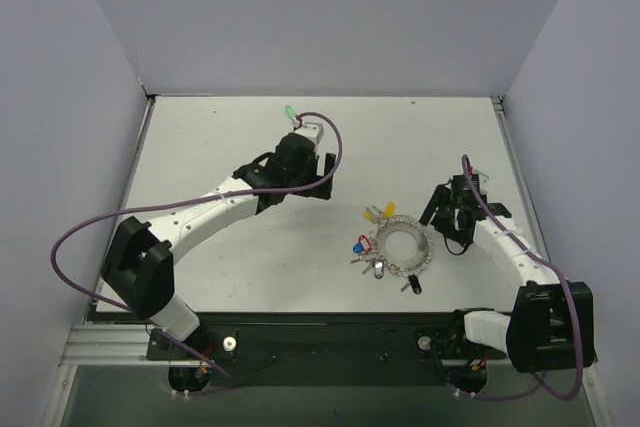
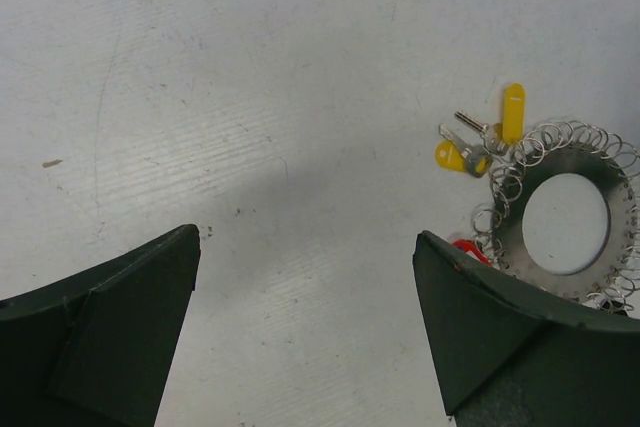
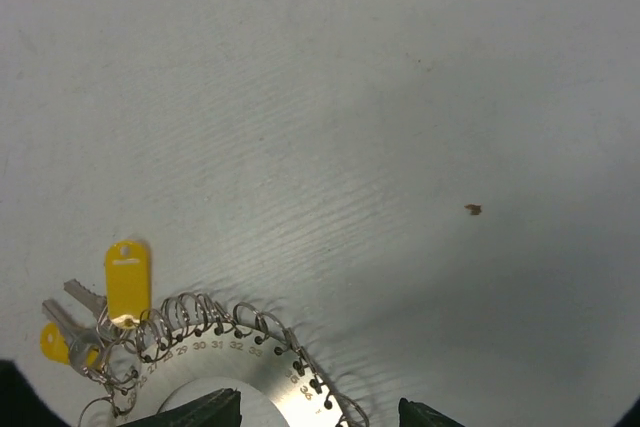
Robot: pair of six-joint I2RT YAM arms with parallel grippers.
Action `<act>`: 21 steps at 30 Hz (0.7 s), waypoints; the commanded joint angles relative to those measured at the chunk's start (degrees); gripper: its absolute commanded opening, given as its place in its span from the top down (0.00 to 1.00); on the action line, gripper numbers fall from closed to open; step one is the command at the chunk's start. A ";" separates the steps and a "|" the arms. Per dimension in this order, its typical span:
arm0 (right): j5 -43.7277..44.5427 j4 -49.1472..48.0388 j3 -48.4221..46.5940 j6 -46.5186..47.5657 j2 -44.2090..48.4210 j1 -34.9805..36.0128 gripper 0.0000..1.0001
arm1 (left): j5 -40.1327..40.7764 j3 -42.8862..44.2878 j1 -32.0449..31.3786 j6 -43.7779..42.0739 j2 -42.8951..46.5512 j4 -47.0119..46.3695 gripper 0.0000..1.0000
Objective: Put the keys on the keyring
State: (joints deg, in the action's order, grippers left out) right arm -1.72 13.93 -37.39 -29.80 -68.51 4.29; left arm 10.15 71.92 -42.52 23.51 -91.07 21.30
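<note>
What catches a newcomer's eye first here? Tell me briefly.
The coiled-wire keyring lies on the white table, right of centre, with yellow keys at its far-left rim and a blue key at its left. The right gripper sits at its right edge; the left gripper hangs open, farther left.

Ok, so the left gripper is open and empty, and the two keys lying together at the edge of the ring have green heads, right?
No. The two keys at the edge of the ring have yellow heads, not green; the left wrist view shows them clearly. The left gripper is open and empty, as you said.
</note>
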 commanded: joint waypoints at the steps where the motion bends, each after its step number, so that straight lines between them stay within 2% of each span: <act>1: -5.49 -1.01 -0.41 0.62 0.39 0.01 0.37 | 1.80 2.52 4.81 -1.71 -1.64 -2.40 0.03; 3: -5.67 -0.75 -0.76 1.06 1.79 0.01 0.37 | 2.84 4.45 7.09 -2.06 -4.54 -3.28 0.05; 4: -5.84 -0.66 -0.67 1.32 2.41 0.01 0.36 | 3.29 6.02 7.62 -2.41 -5.51 -5.81 0.12; 6: -6.02 -0.57 -0.58 1.24 4.34 0.10 0.36 | 4.87 7.44 9.20 -3.38 -9.36 -9.07 0.19; 7: -6.71 -0.57 -0.67 0.89 4.96 0.10 0.35 | 4.96 10.66 9.91 -3.73 -11.22 -10.91 0.32; 10: -7.86 -0.49 -0.50 0.27 6.89 0.27 0.34 | 7.68 18.14 11.75 -4.43 -20.44 -10.75 0.51; 12: -9.00 -0.66 -0.41 -0.08 8.48 0.62 0.34 | 9.78 27.80 12.64 -5.40 -28.93 -9.79 0.64; 13: -9.18 -0.66 -0.32 -0.08 9.00 0.89 0.34 | 10.06 31.58 13.42 -5.84 -32.04 -7.52 0.75; 14: -9.27 -0.58 -0.32 -0.17 9.88 0.98 0.33 | 10.24 41.01 13.87 -5.93 -35.37 -6.02 0.88; 16: -9.53 -0.49 -0.32 0.44 10.76 1.24 0.33 | 11.29 51.42 14.31 -7.41 -45.57 -1.99 0.93; 17: -9.27 -0.05 -0.41 0.62 11.55 1.33 0.33 | 13.64 62.88 14.48 -7.95 -49.26 0.21 1.00; 18: -9.36 0.30 -0.58 0.80 11.91 1.24 0.32 | 15.23 69.69 14.49 -8.21 -56.25 2.41 1.00; 19: -9.36 0.48 -0.67 0.97 12.34 1.24 0.32 | 16.29 74.63 14.49 -9.35 -59.37 4.52 1.00; 21: -9.10 1.18 -1.02 1.41 13.14 1.24 0.32 | 18.85 80.54 15.10 -10.32 -63.95 2.79 1.00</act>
State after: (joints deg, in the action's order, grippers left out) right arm -10.39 13.26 -37.39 -29.39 -57.45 5.30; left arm 22.17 139.44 -28.38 16.56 -147.92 19.88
